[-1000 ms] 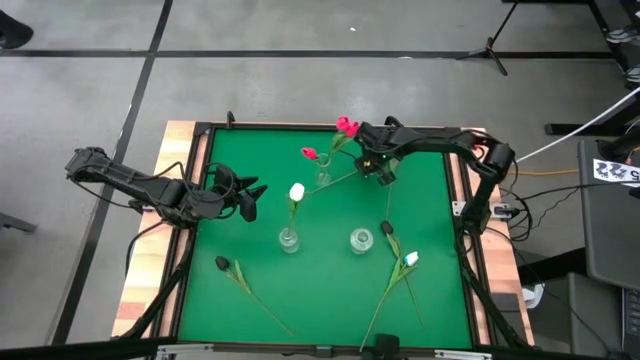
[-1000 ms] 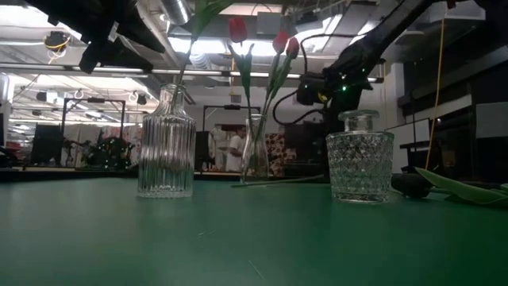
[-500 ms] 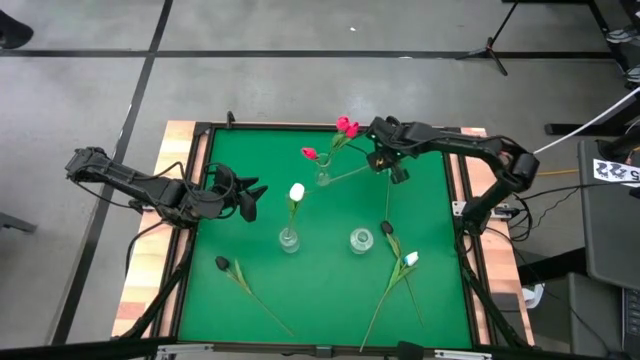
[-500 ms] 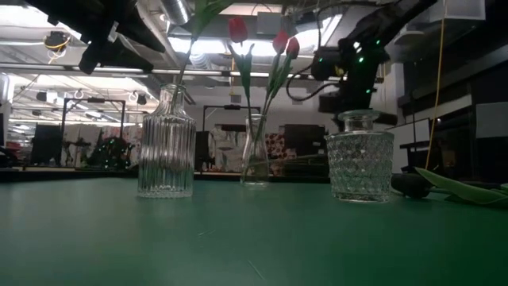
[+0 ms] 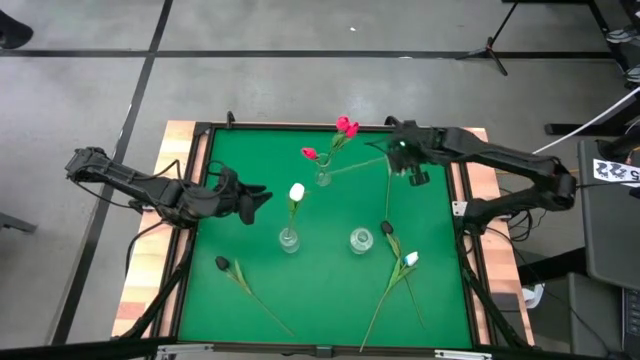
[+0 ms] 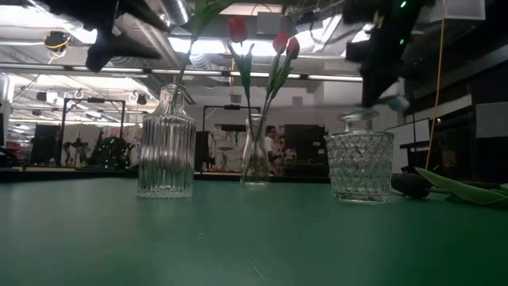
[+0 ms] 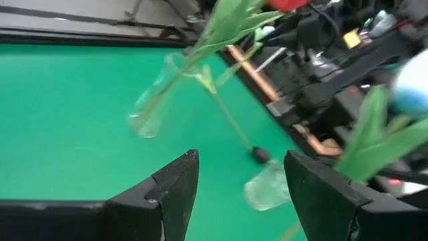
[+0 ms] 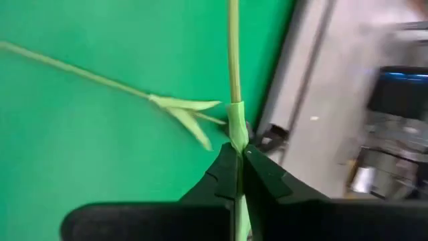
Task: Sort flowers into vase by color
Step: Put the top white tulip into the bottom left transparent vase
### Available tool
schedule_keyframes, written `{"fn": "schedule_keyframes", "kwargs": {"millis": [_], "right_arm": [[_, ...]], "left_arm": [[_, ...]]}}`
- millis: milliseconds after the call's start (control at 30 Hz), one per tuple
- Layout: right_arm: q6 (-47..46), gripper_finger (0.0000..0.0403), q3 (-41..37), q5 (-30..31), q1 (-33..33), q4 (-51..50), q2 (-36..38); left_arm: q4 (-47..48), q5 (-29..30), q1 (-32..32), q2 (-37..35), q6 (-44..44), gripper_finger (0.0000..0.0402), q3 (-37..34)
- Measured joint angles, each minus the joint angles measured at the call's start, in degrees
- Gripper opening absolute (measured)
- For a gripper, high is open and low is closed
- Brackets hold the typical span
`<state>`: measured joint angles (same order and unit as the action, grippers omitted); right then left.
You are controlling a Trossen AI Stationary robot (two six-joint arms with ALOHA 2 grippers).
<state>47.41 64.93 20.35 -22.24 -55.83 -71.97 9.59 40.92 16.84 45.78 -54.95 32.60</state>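
Right gripper (image 8: 239,161) jaws clenched on a green flower stem (image 8: 233,73) that runs straight out ahead of my fingertips, over the green table (image 5: 330,290); left gripper (image 7: 242,177) jaws released, slim vase (image 7: 155,100) of red-pink tulips (image 5: 346,127) ahead beyond them.

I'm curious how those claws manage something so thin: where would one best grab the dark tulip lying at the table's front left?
Grip the dark tulip at mid-stem, coming straight down, fingers either side. It lies flat on the green mat, so only its top is free. The open left gripper sits nearest.
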Motion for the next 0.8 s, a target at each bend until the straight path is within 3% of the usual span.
{"fn": "schedule_keyframes", "kwargs": {"millis": [233,500,800], "right_arm": [[-6.72,0.0008,4.21,9.59,9.60,-1.85,2.80],[-6.58,0.0014,17.22,17.20,14.83,-0.50,0.24],[1.13,0.0016,34.11,18.60,20.84,3.64,-6.79]], "left_arm": [[-9.64,-1.37,-0.07,-3.49,4.30,0.0217,0.00],[-25.82,-1.89,-0.01,-10.24,14.49,0.0217,0.00],[-46.33,-12.75,-0.02,-12.00,19.72,0.0217,0.02]]}}
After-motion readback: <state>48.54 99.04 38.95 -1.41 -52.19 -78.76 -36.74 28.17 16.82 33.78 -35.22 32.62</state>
